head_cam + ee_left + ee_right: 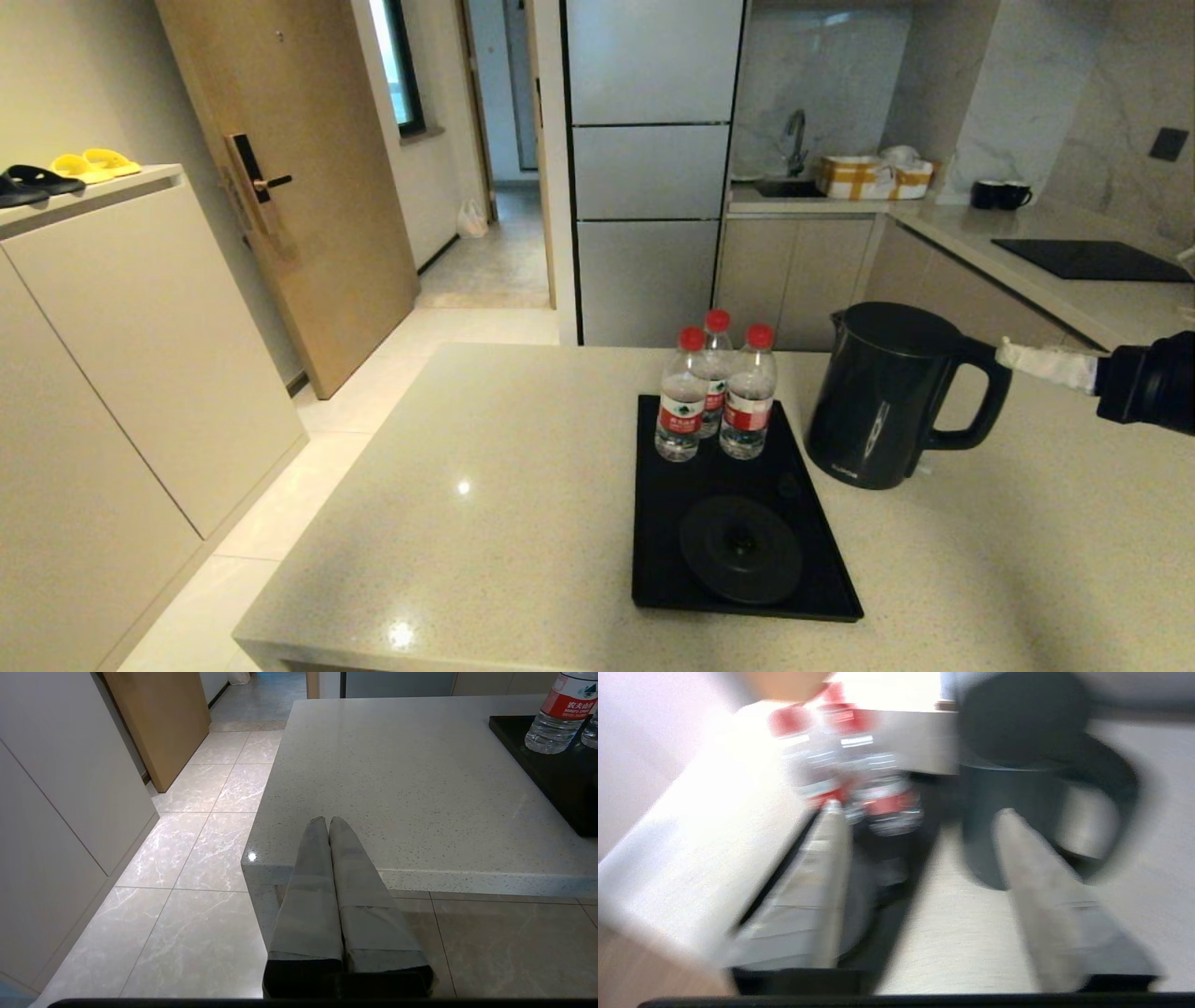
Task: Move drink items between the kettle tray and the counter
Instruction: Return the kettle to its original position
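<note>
The matte black kettle (882,397) stands upright on the beige speckled counter (485,504), just right of the glossy black tray (672,579). Its loop handle points right. The tray's round base disc (740,548) is bare, and three red-capped water bottles (714,387) stand at the tray's far end. My right gripper (1013,357) hovers just right of the handle, open and holding nothing; in the right wrist view (917,807) the kettle (1017,765) lies ahead, apart from the fingers. My left gripper (325,822) is shut and empty at the counter's near left corner.
A cream cabinet (103,345) with slippers (56,173) stands at the left across a tiled floor strip. Behind are a fridge (653,168), a sink counter with a box (873,177), two black mugs (999,194) and a black hob panel (1088,259) at the far right.
</note>
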Tool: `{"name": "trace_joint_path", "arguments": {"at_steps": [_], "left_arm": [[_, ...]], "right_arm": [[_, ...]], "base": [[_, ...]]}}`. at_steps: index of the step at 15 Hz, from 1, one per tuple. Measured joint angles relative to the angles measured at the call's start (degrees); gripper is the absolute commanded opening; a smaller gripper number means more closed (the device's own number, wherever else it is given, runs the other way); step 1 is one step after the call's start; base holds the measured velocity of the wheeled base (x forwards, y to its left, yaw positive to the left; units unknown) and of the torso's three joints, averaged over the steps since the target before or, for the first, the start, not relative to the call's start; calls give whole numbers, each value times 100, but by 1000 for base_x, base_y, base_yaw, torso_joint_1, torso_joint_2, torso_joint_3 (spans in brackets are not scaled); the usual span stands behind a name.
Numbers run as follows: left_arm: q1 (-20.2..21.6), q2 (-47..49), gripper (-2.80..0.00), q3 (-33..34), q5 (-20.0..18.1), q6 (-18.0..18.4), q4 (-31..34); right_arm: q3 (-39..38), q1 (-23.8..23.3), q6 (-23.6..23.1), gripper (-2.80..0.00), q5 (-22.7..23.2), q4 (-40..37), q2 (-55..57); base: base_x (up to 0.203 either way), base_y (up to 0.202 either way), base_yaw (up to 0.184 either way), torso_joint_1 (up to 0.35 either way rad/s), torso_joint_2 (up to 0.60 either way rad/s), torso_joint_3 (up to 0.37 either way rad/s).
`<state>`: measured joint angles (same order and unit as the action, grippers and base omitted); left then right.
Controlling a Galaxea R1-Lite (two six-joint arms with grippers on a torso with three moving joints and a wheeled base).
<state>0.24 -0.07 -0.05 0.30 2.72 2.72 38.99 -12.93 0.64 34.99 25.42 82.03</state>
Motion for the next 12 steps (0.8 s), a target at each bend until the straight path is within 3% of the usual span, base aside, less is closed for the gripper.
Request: {"name": "trace_joint_path", "arguments": {"at_steps": [4,8,12], "left_arm": [[0,0,-280,0,0,0,3],[0,0,-280,-2,0,-2,3],[0,0,-280,0,2,0,3]], "right_arm": [[-80,1154,-102,-280,-197,-954,-930],[-21,2231,-106,-280,-1302,-1315,-1729],[123,2494,24,-280,-2197,-2031,-2587]], "base": [[0,0,0,0,0,0],[0,0,0,0,0,0],[0,0,0,0,0,0]]}}
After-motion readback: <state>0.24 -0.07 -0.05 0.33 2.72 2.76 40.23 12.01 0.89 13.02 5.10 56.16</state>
